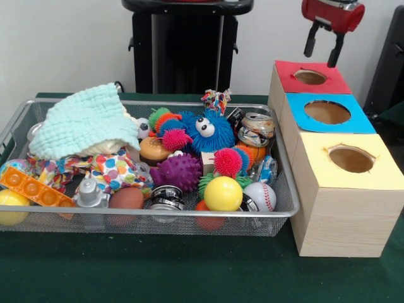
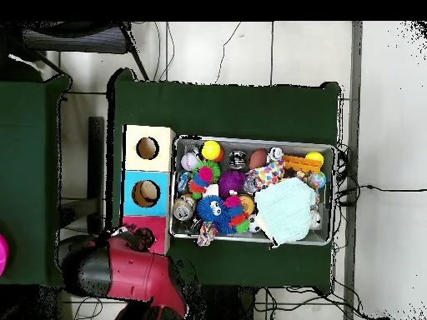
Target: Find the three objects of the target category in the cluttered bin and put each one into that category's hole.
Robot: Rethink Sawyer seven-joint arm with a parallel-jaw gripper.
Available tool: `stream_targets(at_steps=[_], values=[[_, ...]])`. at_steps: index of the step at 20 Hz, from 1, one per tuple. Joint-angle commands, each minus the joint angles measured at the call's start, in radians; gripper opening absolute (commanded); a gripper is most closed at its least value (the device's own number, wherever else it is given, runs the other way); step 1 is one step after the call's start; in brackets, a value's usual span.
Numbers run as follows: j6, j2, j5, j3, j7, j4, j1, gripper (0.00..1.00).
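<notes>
The silver wire-mesh bin (image 1: 285, 189) sits on the green table, full of toys; it also shows in the overhead view (image 2: 254, 139). A pale cream soft thing (image 1: 108, 146) peeks out from under a mint cloth (image 1: 85, 120). An orange toy with dark stripes (image 1: 255, 152) lies by the crushed cans, mostly hidden. The red-panelled hole (image 1: 310, 77) tops the far end of the wooden box; the overhead view shows it partly covered (image 2: 144, 237). My gripper (image 1: 322, 49) hangs just above that red hole, open and empty.
Blue-panelled hole (image 1: 327, 112) and yellow-panelled hole (image 1: 351, 159) follow toward the camera. In the bin: a blue googly-eyed spiky toy (image 1: 205, 130), a purple spiky ball (image 1: 178, 170), a yellow ball (image 1: 223, 193), a baseball (image 1: 260, 196), cans (image 1: 255, 129). The red arm (image 2: 125, 268) covers the table corner.
</notes>
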Motion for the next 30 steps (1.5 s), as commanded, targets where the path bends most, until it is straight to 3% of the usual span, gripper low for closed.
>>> stream_targets(at_steps=[1, 10, 17, 21, 23, 24, 30], values=[[-0.062, 0.089, -0.074, 0.064, -0.029, -0.102, -0.174, 1.00], [-0.287, 0.198, -0.126, 0.242, -0.033, -0.093, -0.407, 1.00], [-0.393, 0.297, -0.170, 0.328, 0.015, -0.093, -0.488, 1.00], [-0.378, 0.349, -0.180, 0.338, 0.016, -0.102, -0.496, 1.00], [-0.344, 0.376, -0.182, 0.296, 0.009, -0.125, -0.463, 1.00], [-0.273, 0.397, -0.176, 0.224, 0.001, -0.163, -0.407, 1.00], [-0.165, 0.435, -0.208, 0.176, -0.041, -0.217, -0.393, 1.00]])
